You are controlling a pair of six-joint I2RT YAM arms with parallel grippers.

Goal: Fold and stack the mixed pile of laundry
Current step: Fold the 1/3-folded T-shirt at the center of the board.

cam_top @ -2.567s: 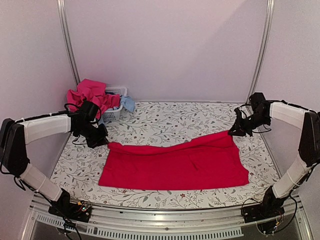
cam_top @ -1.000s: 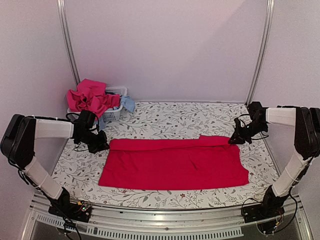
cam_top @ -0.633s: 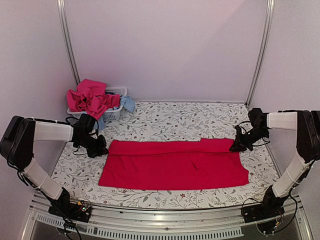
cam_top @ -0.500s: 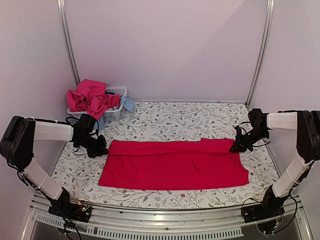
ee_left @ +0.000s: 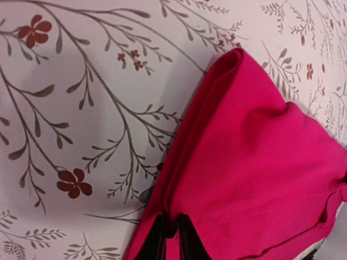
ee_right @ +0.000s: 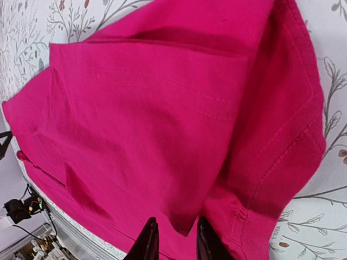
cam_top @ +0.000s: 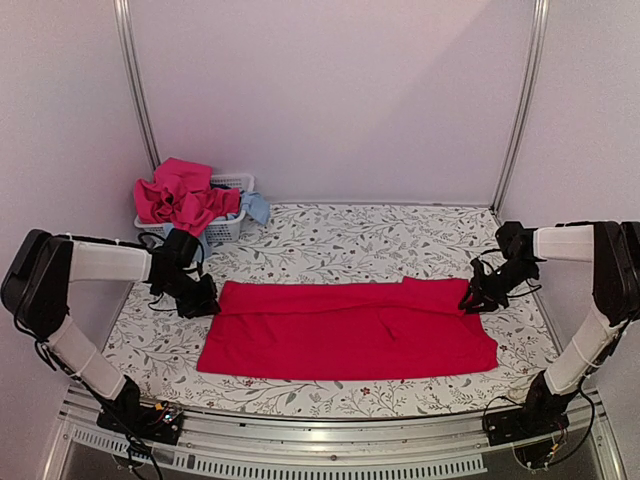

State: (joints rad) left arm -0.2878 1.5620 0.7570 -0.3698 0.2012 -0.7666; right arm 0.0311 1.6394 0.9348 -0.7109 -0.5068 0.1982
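Note:
A large red garment [cam_top: 350, 330] lies flat on the table, folded lengthwise with its doubled edge at the far side. My left gripper [cam_top: 205, 300] sits low at its far left corner. In the left wrist view the left gripper [ee_left: 172, 218] is shut on a fold of the red garment [ee_left: 255, 162]. My right gripper [cam_top: 470, 298] rests at the far right corner. In the right wrist view the right gripper [ee_right: 177, 219] stands slightly open, a loose corner of the garment [ee_right: 162, 119] lying between its fingers. The rest of the laundry pile [cam_top: 180, 195], pink-red pieces with a light blue one [cam_top: 255, 207], fills the basket.
The white slatted basket [cam_top: 228, 228] stands at the table's back left corner, just behind my left arm. The floral tablecloth [cam_top: 350, 240] shows beyond the garment. Metal frame posts [cam_top: 520, 100] rise at both back corners.
The garment's raised far edge has come down and now lies flat and straight. Both grippers have sunk to the table with it. The right jaws have parted a little.

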